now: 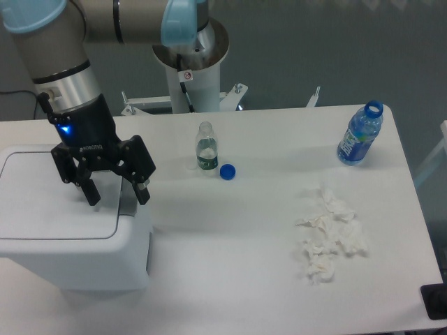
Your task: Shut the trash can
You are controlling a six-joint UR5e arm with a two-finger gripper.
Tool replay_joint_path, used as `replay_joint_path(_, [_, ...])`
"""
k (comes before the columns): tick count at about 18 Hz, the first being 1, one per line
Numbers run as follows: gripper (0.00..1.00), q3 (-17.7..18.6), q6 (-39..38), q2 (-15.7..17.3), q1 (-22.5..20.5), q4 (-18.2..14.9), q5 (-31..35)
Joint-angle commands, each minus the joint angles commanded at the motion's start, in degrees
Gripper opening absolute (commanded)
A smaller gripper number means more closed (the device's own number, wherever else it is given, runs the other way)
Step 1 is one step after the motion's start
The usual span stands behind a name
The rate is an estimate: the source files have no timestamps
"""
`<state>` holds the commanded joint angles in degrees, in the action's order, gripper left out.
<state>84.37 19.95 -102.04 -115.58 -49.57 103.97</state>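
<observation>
We see pincer (116,196) spread wide, holding nothing, directly above right edge of trash can (70,230); lid lies flat beneath, so we judge press goes straight down.

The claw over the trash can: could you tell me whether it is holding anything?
Nothing is held: the claw hangs open above the trash can, fingers spread with only air between them.

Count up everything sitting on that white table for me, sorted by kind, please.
Trash cans: 1, white, lid down
Bottles: 2, a clear one and a blue one, only the clear one uncapped
Bottle caps: 1, blue
Crumpled tissue piles: 1
Total: 5
</observation>
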Motion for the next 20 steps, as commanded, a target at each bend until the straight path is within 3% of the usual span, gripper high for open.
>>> replay_joint_path(4, [1.00, 0.0, 0.2, 0.1, -0.8, -0.1, 0.0])
replay_joint_path(13, [1.00, 1.1, 7.5, 0.5, -12.6, -0.4, 0.2])
replay_joint_path(20, [1.00, 4.3, 29.1, 0.6, -21.3, -0.3, -2.3])
